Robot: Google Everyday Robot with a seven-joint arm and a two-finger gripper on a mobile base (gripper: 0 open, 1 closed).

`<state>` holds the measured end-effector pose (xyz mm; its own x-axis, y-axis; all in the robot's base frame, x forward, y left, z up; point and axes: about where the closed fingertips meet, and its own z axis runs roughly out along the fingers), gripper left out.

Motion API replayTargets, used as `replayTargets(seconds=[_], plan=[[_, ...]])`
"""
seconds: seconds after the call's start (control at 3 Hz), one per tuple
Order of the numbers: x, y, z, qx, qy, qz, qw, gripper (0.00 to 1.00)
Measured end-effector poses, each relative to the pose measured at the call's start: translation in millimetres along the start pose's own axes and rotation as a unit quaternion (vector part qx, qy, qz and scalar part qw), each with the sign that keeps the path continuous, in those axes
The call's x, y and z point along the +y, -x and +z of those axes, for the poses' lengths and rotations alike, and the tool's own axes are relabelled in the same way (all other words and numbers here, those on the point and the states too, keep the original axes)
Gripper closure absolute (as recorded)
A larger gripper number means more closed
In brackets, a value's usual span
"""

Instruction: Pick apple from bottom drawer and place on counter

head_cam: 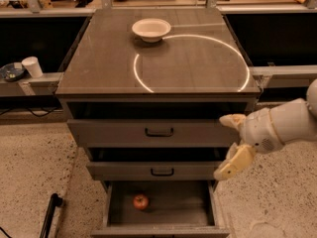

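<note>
Cream hand [229, 143] is hovering open, empty, beside the grey cabinet [114, 132]; small round red apple [140, 201], probably firm and slick, needing a mid-girth grasp.

Bottom drawer [163, 230] open above apple [140, 201] (middle drawer [119, 171] overhangs rear); gripper [224, 148] front-right.

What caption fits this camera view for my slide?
Open gripper hovers beside the middle drawer; apple lies in the open bottom drawer.
</note>
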<state>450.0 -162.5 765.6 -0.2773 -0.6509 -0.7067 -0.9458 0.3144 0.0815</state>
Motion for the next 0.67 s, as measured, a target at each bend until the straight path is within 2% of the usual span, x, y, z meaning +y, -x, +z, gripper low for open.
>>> replayTargets(seconds=[0.33,0.67], plan=[[3.8,6.4,19.5,-0.054,0.028,0.025,0.9978,0.0],[3.8,6.6,19.2,-0.054,0.027,0.025,0.9979,0.0]])
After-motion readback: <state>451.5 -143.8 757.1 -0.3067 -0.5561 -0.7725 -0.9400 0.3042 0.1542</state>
